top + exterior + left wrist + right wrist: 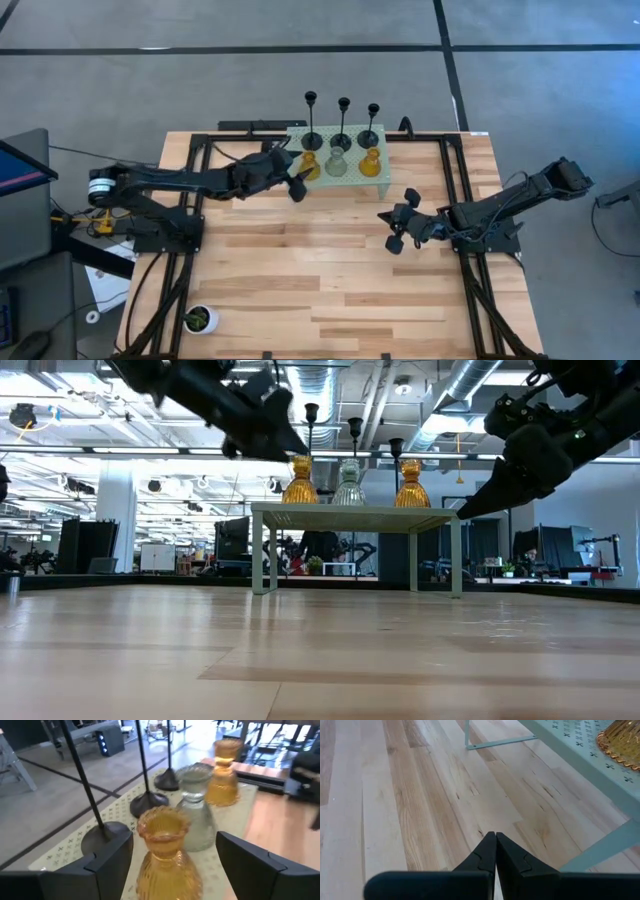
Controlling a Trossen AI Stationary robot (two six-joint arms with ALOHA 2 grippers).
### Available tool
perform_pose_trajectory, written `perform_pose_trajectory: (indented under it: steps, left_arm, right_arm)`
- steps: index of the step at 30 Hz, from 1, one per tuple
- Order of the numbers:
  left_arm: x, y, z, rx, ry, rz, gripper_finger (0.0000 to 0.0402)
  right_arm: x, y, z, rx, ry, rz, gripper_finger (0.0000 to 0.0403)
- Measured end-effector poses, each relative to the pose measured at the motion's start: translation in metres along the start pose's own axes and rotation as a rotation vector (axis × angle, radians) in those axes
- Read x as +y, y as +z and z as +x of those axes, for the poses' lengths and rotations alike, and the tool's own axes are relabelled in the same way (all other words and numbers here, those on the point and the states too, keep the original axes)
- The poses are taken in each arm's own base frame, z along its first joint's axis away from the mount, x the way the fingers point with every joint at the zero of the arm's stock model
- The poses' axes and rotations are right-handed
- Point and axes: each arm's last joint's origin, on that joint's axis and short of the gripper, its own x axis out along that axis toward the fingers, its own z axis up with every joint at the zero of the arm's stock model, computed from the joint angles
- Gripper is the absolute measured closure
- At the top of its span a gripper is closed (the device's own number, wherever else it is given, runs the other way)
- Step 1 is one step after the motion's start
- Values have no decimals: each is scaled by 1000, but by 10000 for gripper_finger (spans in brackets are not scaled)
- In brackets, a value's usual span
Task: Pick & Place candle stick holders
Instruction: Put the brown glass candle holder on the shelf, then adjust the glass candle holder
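Six candle stick holders stand by their bases on a pale green perforated stand (385, 137) at the table's far middle. Three black thin-stemmed holders (342, 125) make the back row. In front stand an amber one (309, 165), a pale grey one (337, 164) and a second amber one (370, 161). My left gripper (300, 180) is open, with a finger on either side of the left amber holder (165, 855) and a gap on each side. My right gripper (384, 216) is shut and empty above the bare table, right of centre.
A small white pot with a green plant (200, 320) stands at the table's near left corner. The stand's legs (262, 555) lift its top above the wooden table (330, 280). Bare boards lie between the stand and the near edge.
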Motion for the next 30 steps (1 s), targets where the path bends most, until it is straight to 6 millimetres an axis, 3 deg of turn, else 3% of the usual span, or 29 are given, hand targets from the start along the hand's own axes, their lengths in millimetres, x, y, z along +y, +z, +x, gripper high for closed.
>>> perform_pose_trajectory:
  steps: [11,16,23,30]
  left_arm:
    - [9,22,-68,16,-91,-19,117]
    - [8,20,-89,64,-195,-9,139]
    - [-8,17,-97,101,-407,15,251]
    - [-22,9,-94,152,-481,47,379]
  right_arm:
    - [0,0,0,-1,0,1,403]
    - [0,0,0,-1,2,1,403]
    - [0,1,0,-6,5,5,403]
    - [1,1,0,-9,7,7,403]
